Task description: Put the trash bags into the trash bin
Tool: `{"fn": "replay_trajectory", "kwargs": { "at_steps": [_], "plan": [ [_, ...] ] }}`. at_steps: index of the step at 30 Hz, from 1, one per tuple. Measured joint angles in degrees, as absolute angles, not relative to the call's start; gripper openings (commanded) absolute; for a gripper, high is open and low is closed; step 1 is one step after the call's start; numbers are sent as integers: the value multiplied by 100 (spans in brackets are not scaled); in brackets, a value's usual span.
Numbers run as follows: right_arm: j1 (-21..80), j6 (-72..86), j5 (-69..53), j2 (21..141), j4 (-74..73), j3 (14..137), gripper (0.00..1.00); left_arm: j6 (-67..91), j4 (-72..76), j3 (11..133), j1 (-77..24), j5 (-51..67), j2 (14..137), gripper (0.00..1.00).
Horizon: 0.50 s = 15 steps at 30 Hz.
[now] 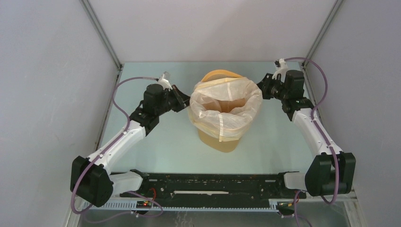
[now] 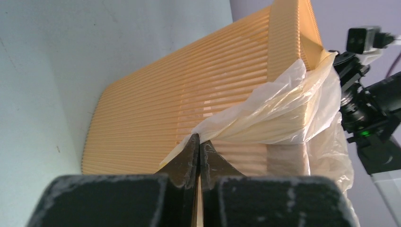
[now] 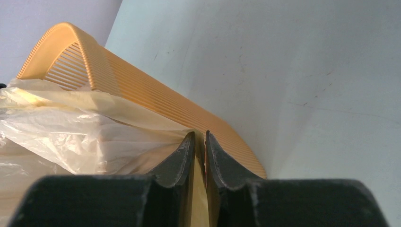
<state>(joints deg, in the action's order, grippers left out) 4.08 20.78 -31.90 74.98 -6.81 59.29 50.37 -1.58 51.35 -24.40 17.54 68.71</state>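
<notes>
The orange-yellow trash bin [image 1: 218, 142] stands upright in the middle of the table. The translucent cream trash bag [image 1: 226, 105] is spread open over its mouth, its yellow rim band folded down outside at the front but lying across the mouth at the back. My left gripper [image 1: 182, 101] is shut on the bag's left rim; in the left wrist view the closed jaws [image 2: 198, 142] pinch the plastic [image 2: 279, 109] against the slotted bin wall [image 2: 189, 94]. My right gripper [image 1: 263, 89] is shut on the bag's right rim; in the right wrist view the gripper [image 3: 199, 138] holds the yellow band [image 3: 142, 116] beside the bin [image 3: 118, 75].
The grey-green table [image 1: 156, 146] is walled by light panels on the left, right and back. A black rail [image 1: 213, 182] runs along the near edge between the arm bases. The right arm [image 2: 369, 109] shows in the left wrist view beyond the bin.
</notes>
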Motion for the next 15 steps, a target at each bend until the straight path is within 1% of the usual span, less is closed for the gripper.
{"fn": "replay_trajectory", "kwargs": {
  "at_steps": [3,4,8,12,15],
  "plan": [
    [388,2349,-3332,7640,-617,5931,30,5240,34,5059,-2331,1951,6934,5],
    [388,2403,-3356,7664,-617,5933,30,5256,54,5059,-2305,1977,6945,4],
    [438,2541,-3343,7782,-703,6114,28,5295,43,5057,-2252,1975,6932,2],
    [539,3079,-3127,8029,-740,6377,28,5649,30,5035,-2163,2025,6932,4],
    [644,3607,-2915,8066,-674,6230,28,5988,38,5017,-2108,2082,6960,5]
  ]
}}
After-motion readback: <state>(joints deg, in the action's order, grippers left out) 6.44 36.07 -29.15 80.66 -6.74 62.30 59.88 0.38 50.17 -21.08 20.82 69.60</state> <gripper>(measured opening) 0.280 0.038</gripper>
